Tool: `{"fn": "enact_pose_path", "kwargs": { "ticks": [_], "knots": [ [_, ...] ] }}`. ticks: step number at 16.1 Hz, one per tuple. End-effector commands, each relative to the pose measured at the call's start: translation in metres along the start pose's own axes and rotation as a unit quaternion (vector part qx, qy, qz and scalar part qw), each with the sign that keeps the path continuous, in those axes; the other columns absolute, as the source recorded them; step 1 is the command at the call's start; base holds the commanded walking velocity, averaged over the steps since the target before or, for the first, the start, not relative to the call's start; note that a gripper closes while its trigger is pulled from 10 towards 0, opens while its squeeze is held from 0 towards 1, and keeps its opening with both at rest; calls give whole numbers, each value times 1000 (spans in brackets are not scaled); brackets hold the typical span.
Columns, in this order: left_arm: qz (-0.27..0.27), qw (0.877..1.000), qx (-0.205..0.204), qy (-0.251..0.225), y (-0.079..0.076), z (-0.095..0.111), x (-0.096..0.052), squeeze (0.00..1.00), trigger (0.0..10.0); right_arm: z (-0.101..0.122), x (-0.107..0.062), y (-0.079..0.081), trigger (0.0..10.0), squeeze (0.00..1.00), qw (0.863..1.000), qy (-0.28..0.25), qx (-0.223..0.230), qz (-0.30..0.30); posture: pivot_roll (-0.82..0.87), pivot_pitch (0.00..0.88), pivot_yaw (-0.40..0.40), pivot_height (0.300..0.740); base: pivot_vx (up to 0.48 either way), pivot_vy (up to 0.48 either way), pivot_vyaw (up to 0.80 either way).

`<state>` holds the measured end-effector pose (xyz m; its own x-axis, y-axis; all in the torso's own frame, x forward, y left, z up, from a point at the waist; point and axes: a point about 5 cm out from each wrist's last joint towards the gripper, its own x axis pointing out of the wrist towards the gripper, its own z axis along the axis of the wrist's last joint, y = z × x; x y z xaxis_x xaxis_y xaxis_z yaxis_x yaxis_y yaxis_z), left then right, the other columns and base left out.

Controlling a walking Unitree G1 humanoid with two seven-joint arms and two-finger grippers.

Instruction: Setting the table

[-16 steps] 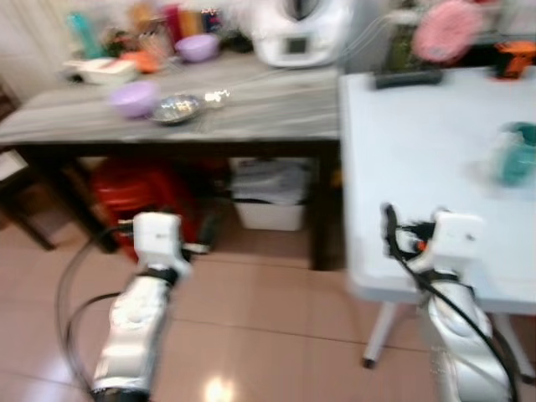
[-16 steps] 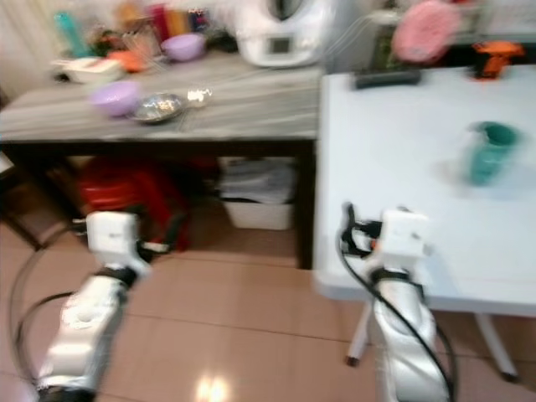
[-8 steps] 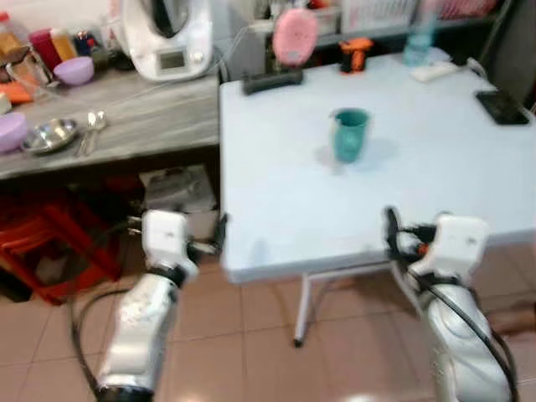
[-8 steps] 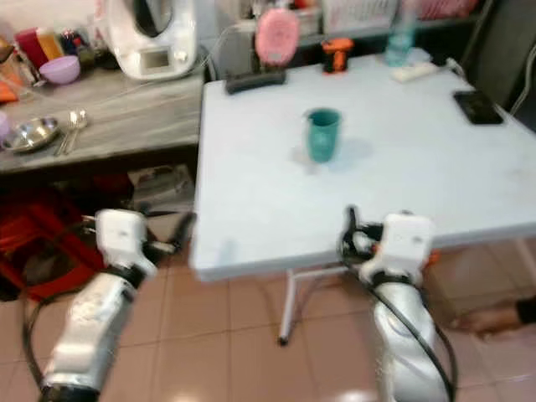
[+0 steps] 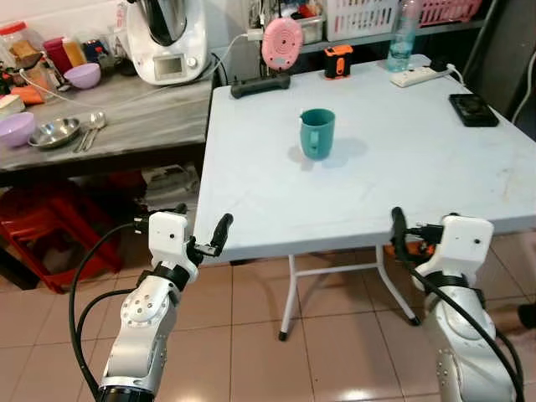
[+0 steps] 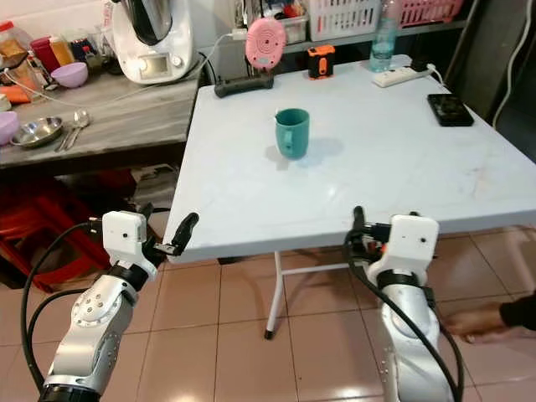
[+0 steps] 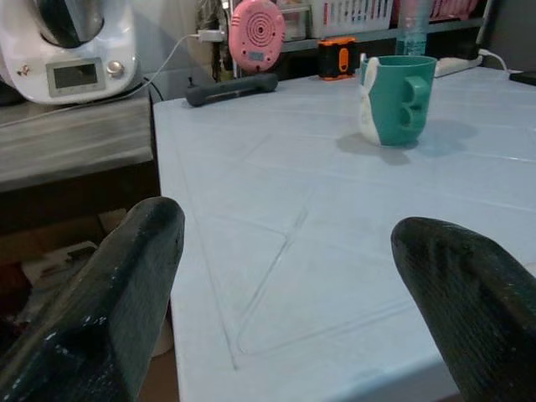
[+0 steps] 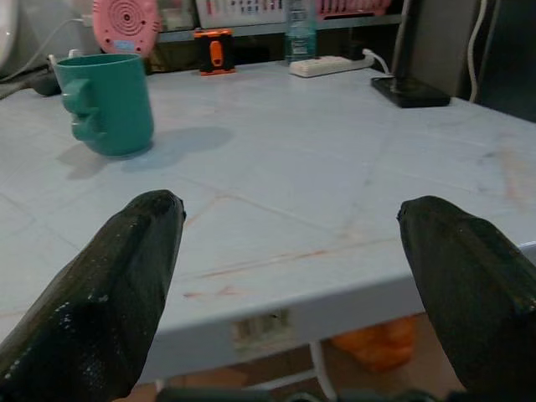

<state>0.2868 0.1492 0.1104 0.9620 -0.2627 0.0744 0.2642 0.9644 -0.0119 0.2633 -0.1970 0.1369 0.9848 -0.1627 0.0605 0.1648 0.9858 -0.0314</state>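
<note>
A: Where are the two grippers?
B: The left gripper [image 7: 285,310] sits at the near left corner of the white folding table [image 5: 419,176], its fingers [image 7: 126,293] spread wide with nothing between them. The right gripper [image 8: 293,285] is at the table's near edge further right, also spread wide and empty.

A: And the thing for the table?
B: A teal mug [image 5: 317,133] stands upright on the tabletop, toward the far left part, well apart from both grippers, its handle turned toward the near side.

A: What lies beyond it?
B: Along the far edge: a dark handset-like bar [image 5: 260,83], a pink round device [image 5: 281,43], a small orange device [image 5: 338,60], a clear bottle [image 5: 402,38] and a white power strip [image 5: 419,76]. A black phone [image 5: 473,109] lies near the right edge.

A: And left of the table?
B: A grey counter [image 5: 126,117] with a white kitchen appliance [image 5: 167,38], two purple bowls [image 5: 17,128], a steel dish [image 5: 54,132] and spoons [image 5: 90,127]. Red stools [image 5: 50,226] sit beneath it on the tiled floor [image 5: 335,352]
</note>
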Motion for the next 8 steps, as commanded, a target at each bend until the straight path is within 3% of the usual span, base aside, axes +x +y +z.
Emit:
{"fn": "enact_pose_path", "kwargs": {
  "ticks": [1,3,8],
  "knots": [
    [10,1000,6,-3,9,2,-3,0,10000,6,0,8,10000,0,1000,-15,6,14,-130,50,117,740,240,0,538],
    [11,1000,4,-2,8,1,-4,0,10000,6,0,8,10000,0,1000,-15,5,14,-131,51,114,740,272,0,519],
    [5,1000,-3,-3,4,-1,-5,0,10000,6,0,8,10000,0,1000,-13,5,17,-134,51,107,740,316,0,0]
  ]
}}
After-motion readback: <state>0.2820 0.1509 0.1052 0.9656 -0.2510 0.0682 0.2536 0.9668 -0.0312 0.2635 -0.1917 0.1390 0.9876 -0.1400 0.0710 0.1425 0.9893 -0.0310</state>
